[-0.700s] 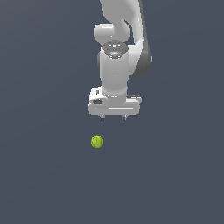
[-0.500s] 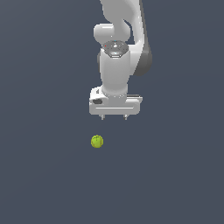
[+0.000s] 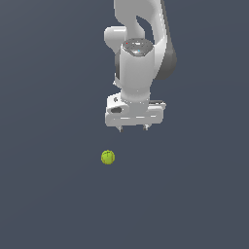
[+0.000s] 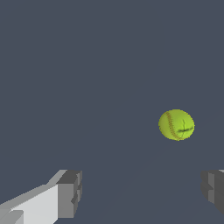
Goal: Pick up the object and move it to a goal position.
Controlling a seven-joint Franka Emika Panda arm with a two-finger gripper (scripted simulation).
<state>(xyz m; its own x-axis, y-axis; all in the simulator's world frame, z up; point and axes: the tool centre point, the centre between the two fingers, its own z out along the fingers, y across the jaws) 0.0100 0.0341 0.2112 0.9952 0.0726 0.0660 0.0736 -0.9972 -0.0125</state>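
A small yellow-green ball (image 3: 108, 157) with faint darker seam lines lies on the dark grey surface. It also shows in the wrist view (image 4: 176, 124). My white gripper (image 3: 133, 129) hangs above the ball and a little toward the exterior view's right, well apart from it. Its two short fingertips (image 3: 120, 129) stand wide apart, so it is open and empty. In the wrist view the two grey pads (image 4: 70, 193) show at the frame's edges, and the ball sits ahead of them, nearer the other pad (image 4: 212, 188).
The white arm (image 3: 141, 53) rises from the gripper to the top of the exterior view. The dark grey surface (image 3: 48, 194) fills both views with nothing else on it.
The gripper has shifted slightly toward the exterior view's right and a little higher, farther from the ball. The ball has not moved.
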